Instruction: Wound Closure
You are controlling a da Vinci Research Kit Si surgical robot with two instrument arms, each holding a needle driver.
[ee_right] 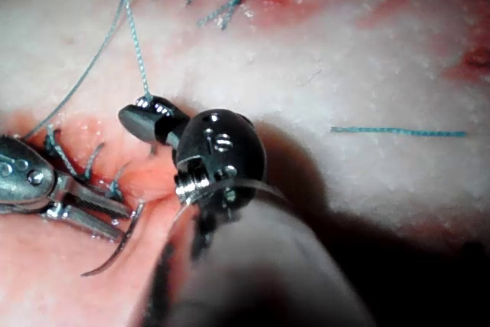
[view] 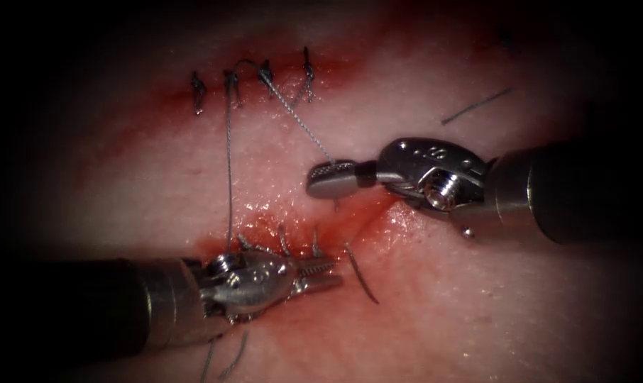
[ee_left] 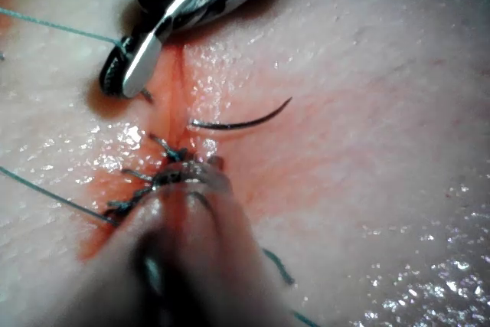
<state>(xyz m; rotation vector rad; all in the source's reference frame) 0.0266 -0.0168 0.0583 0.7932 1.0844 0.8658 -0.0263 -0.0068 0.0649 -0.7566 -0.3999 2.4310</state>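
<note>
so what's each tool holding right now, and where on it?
Right tool: jaws shut on the thread, at the strand's lower end running from the upper stitches. Left tool: jaws open, holding nothing. Needle lies free on the tissue beside the left tool's tips.

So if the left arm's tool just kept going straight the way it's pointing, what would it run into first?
Most likely the needle, which lies on the tissue just beyond the open tips of the left tool, held by neither tool. Depth is unclear, so the tips might pass above it. The right tool holds thread.
</note>
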